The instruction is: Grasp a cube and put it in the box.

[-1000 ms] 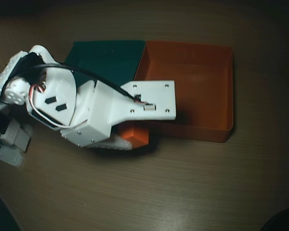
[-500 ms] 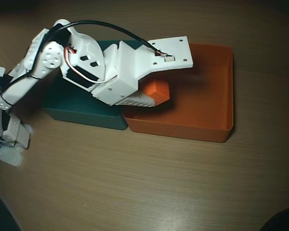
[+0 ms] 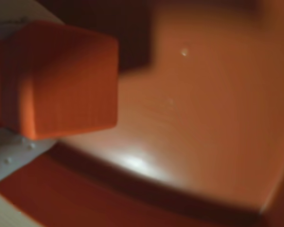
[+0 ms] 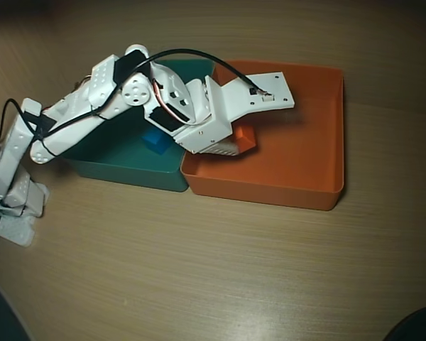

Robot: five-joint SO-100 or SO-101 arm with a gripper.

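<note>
The small orange cube (image 4: 246, 136) hangs over the left part of the orange box (image 4: 319, 163), just above its floor. My gripper (image 4: 240, 142) is shut on the cube, and the white wrist covers most of the jaws from above. In the wrist view the cube (image 3: 66, 78) fills the upper left, pinched in my gripper (image 3: 19, 85), whose white fingers (image 3: 9, 151) show at the left edge. The box floor (image 3: 203, 118) spreads below and to the right, blurred.
A teal tray (image 4: 121, 165) adjoins the box on its left, with a small blue cube (image 4: 155, 140) inside, partly under the arm. The arm's base (image 4: 14, 206) stands at the left table edge. Bare wooden table (image 4: 220, 270) lies in front.
The arm has carried the cube from the table in front of the trays, over the box's front wall, and lowered it inside the box. The blue cube now shows.
</note>
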